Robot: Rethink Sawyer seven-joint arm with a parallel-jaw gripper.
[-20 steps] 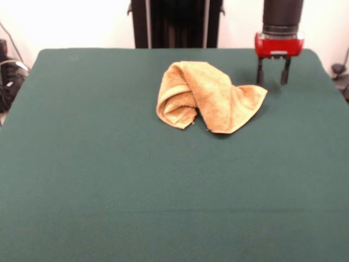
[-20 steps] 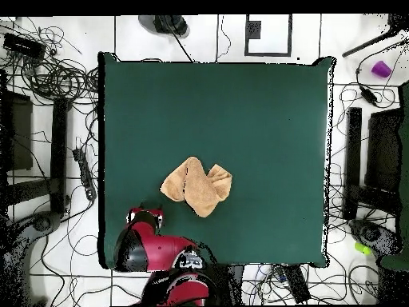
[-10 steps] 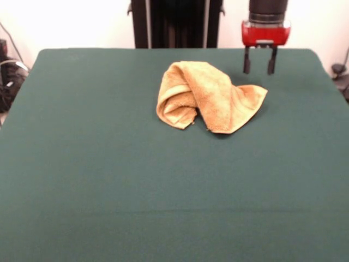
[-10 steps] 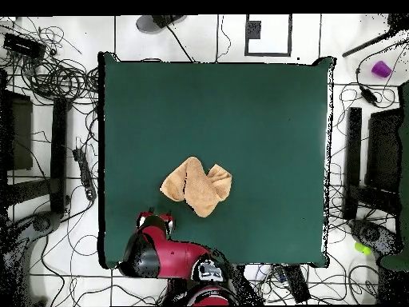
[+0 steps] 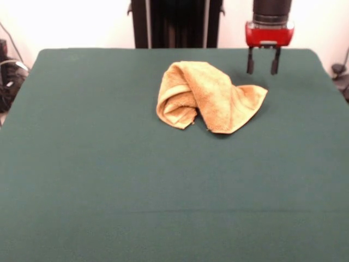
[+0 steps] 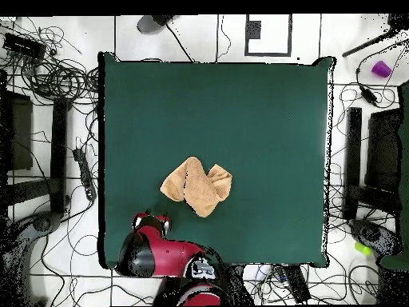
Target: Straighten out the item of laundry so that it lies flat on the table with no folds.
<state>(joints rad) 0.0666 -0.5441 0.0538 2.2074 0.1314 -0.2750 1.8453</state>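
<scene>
One towel point(image 5: 208, 96) is lying bunched and folded on the green worktop point(image 5: 109, 180), seemingly showing no readable label. One tool point(image 5: 262, 66) is hanging just beside it, prongs apart, empty.

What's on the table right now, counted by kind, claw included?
Towel: 1, crumpled, yellow-orange
Claw: 1, open, above the table, clear of the towel
Total: 2
</scene>
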